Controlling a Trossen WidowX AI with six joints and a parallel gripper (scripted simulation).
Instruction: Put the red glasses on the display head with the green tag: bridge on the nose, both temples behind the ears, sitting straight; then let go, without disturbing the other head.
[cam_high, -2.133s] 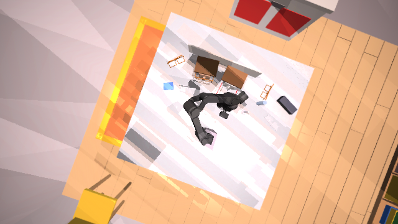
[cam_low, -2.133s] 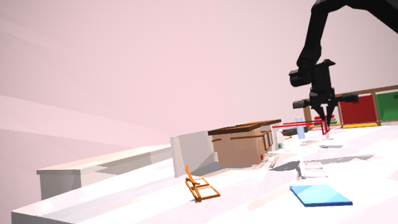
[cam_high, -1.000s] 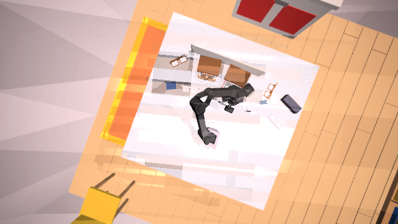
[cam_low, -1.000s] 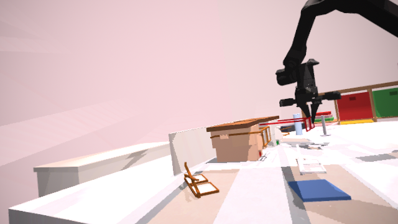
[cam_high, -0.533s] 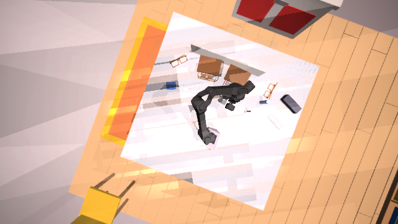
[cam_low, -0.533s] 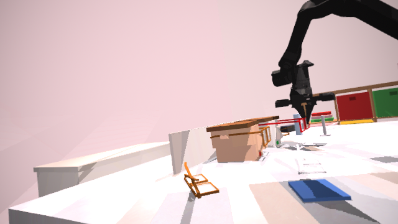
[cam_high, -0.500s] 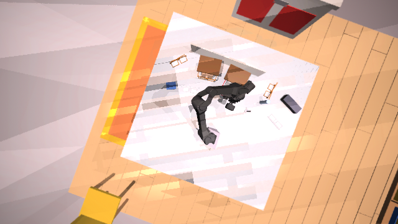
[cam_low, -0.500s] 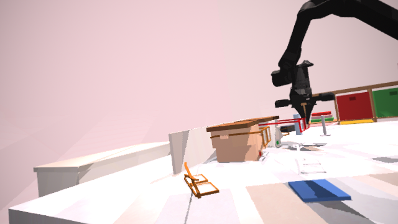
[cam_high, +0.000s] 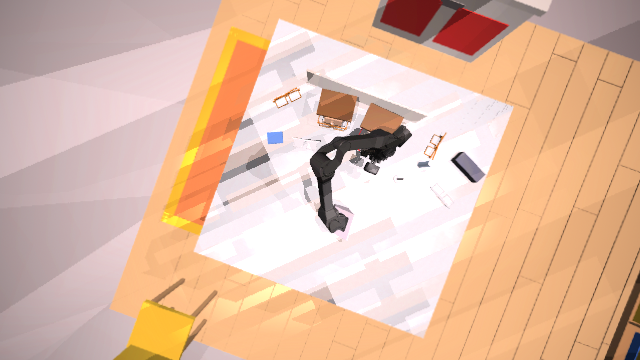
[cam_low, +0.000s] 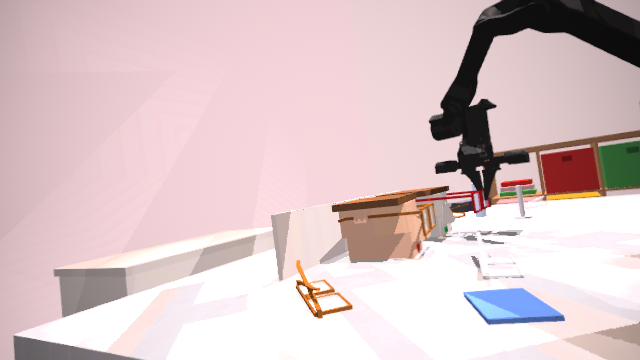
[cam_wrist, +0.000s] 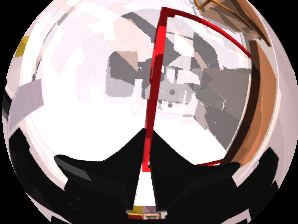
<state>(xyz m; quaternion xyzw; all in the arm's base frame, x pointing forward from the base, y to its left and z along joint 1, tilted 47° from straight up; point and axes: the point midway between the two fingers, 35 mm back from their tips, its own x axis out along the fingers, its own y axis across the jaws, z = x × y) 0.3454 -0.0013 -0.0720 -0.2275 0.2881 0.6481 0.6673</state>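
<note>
The pincer (cam_low: 483, 196) (cam_wrist: 147, 132) is nearly closed, gripping the front frame of the red glasses (cam_low: 478, 201) (cam_wrist: 158, 70). The 2 temples reach from it toward the farther display head (cam_low: 440, 214); their ends are hidden in the exterior view. From above, the arm (cam_high: 325, 167) covers most of the glasses.

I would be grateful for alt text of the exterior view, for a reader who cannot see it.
A black gripper pinches red glasses by the front frame, temples pointing toward the farther of two brown-topped display heads. The nearer head wears orange glasses; in front lie another orange pair and a blue square.
</note>
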